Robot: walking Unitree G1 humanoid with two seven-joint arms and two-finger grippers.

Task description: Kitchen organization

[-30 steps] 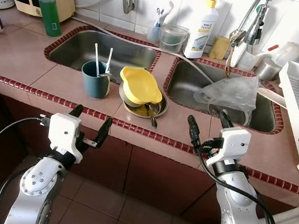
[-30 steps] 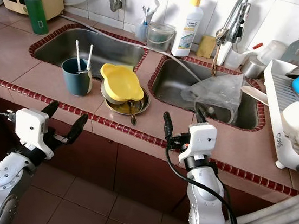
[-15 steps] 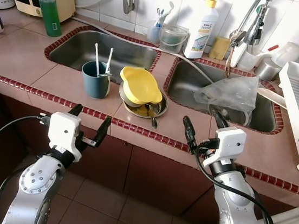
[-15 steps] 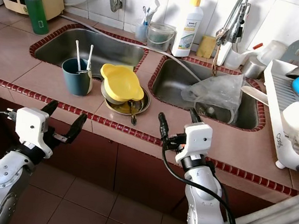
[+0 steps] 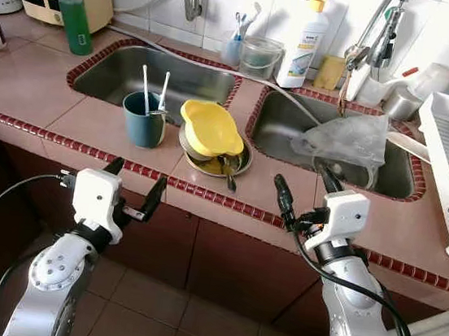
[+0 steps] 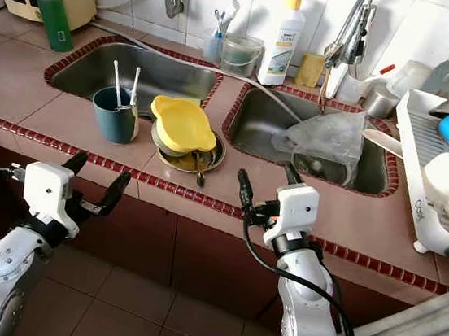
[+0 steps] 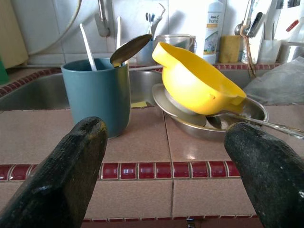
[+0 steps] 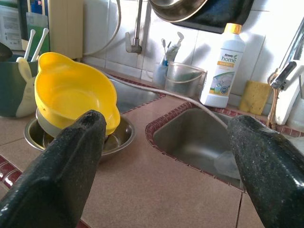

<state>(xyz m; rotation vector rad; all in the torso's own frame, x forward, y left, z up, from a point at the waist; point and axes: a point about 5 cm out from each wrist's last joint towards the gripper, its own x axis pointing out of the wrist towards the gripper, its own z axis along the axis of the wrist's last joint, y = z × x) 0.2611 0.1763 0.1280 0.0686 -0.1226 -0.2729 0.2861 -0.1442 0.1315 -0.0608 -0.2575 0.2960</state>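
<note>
Head views: yellow bowl [image 5: 211,127], tilted, glossy, stacked in a steel dish [image 5: 241,163] on the counter strip between left sink [image 5: 129,74] and right sink [image 5: 290,131]; teal cup [image 5: 143,119] just beside it. Left gripper [image 5: 134,186] and right gripper [image 5: 303,196] hover at the red-tiled counter edge [image 5: 205,196], jaws apart, holding nothing.

Left wrist view: bare tile lies before cup and bowl.

Right wrist view: open counter beside bowl; white bottle [image 8: 223,66] at the wall.
</note>
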